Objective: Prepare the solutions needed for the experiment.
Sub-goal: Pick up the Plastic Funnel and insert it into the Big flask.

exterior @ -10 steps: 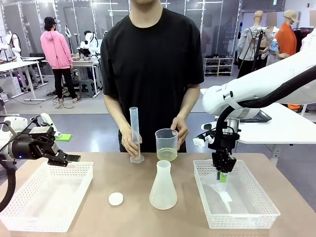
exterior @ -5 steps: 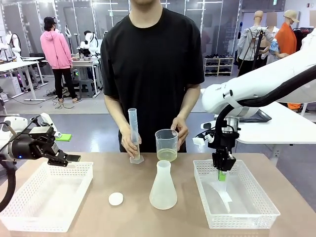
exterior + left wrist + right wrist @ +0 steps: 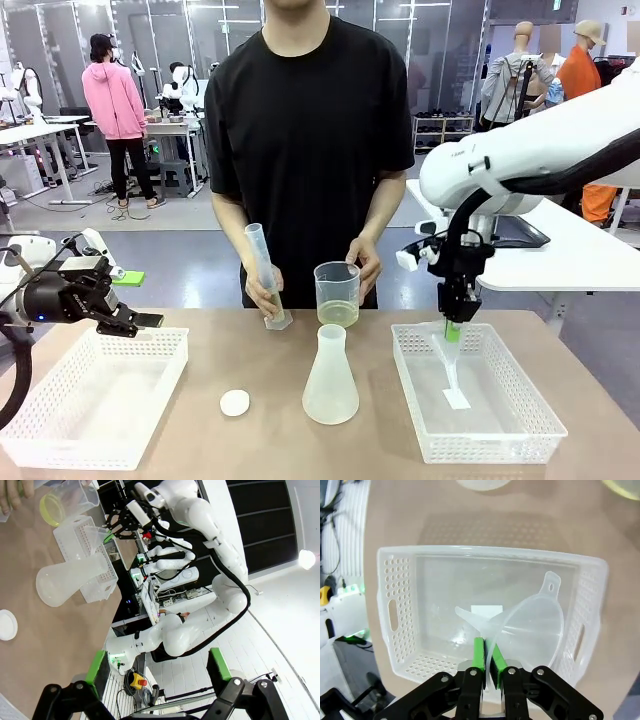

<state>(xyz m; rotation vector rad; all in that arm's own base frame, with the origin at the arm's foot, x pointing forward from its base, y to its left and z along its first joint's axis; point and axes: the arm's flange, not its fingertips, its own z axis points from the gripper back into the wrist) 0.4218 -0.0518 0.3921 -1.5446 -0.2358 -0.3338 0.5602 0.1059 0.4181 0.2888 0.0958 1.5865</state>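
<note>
The solutions [image 3: 338, 316] are a shallow yellow-green layer in a clear beaker [image 3: 338, 288] that the person steadies with one hand at the table's far side; they also show in the left wrist view [image 3: 51, 508]. The person's other hand tilts a graduated cylinder [image 3: 261, 272]. A frosted conical flask [image 3: 330, 380] [image 3: 67, 578] stands mid-table. My right gripper [image 3: 453, 328] [image 3: 487, 652] is shut on the rim of a clear funnel [image 3: 450, 362] [image 3: 536, 624], hanging over the right basket [image 3: 520, 440] [image 3: 490, 553]. My left gripper [image 3: 132, 321] [image 3: 157, 680] stands open above the left basket's [image 3: 60, 455] far edge.
A small white disc [image 3: 234, 402] [image 3: 6, 625] lies left of the flask. A white label [image 3: 456, 398] lies on the right basket's floor. The person stands close behind the table's far edge. Bare tabletop runs along the front between the two baskets.
My right gripper has risen with the funnel, lifting it off the basket floor. The person has tilted the cylinder further to the left. The left arm has not moved.
</note>
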